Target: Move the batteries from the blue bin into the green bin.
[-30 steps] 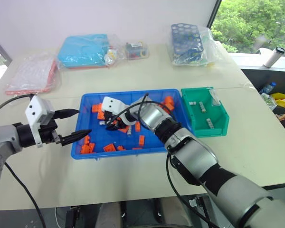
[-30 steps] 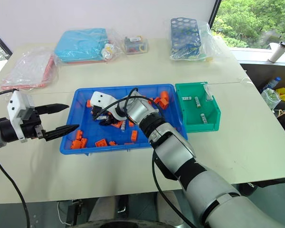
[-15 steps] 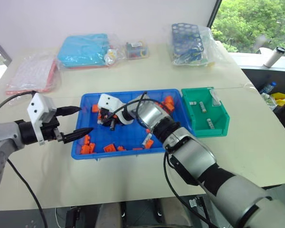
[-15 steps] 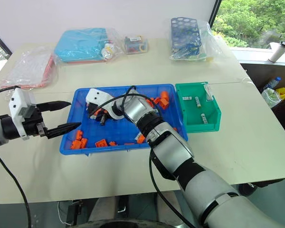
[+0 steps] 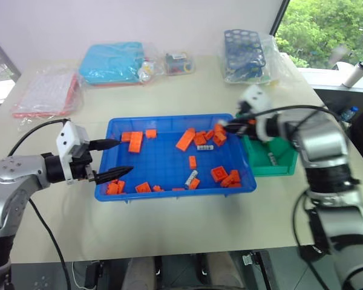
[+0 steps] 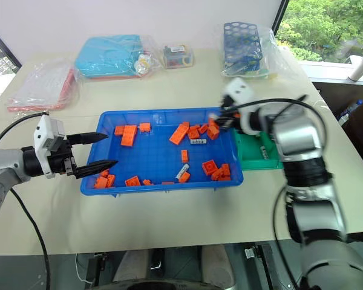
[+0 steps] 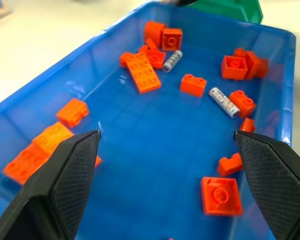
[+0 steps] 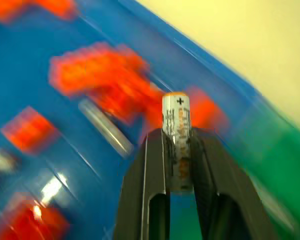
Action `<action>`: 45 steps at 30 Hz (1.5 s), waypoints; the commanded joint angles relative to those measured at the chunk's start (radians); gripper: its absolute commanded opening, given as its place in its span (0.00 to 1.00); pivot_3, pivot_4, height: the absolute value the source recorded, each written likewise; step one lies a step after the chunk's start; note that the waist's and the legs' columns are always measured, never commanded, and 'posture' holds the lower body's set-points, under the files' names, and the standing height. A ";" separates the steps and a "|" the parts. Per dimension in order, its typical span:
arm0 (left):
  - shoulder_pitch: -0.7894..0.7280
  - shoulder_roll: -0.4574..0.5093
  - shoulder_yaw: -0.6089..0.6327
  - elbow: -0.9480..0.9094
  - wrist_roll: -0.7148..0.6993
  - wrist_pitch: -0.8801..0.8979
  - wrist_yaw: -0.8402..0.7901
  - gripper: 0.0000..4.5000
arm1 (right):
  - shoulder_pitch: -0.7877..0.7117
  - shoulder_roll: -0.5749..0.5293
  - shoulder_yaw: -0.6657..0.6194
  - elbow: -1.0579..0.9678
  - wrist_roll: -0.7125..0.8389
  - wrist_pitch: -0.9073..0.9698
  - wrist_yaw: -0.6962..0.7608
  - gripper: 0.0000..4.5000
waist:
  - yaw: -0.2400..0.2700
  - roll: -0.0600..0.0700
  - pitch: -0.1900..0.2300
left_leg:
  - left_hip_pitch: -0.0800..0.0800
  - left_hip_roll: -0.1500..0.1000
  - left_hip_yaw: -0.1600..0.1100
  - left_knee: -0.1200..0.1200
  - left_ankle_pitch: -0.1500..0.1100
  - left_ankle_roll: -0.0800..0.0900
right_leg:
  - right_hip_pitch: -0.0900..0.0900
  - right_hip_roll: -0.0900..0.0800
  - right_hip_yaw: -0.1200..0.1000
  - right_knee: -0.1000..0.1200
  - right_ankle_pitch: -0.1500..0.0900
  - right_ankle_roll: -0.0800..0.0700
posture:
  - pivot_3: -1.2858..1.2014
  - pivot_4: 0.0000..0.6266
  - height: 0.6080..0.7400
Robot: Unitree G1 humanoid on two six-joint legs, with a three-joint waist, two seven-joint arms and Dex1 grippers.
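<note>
With a battery (image 8: 176,145) pinched upright between the right gripper (image 5: 228,127)'s fingers at the blue bin (image 5: 163,190)'s right rim, carry it fully over the green bin (image 5: 279,169) before letting go, while the left gripper (image 5: 114,158)'s fingers wait wide.

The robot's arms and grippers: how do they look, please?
Both arms are silver-grey metal with black joint sections and loose black cables. Each wrist carries a white boxy camera housing. The left gripper and right gripper each have two black tapered fingers; the left fingers' inner faces are finely textured.
</note>
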 commanded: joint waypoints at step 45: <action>-0.007 0.009 0.008 -0.097 -0.015 0.025 -0.035 1.00 | -0.330 0.156 0.504 0.532 -0.102 -1.487 0.502 0.99 | 0.003 -0.001 0.001 | 0.001 0.006 0.001 0.008 -0.001 0.003 | 0.002 0.014 0.002 0.003 0.002 0.004 | 0.52 0.24 1.00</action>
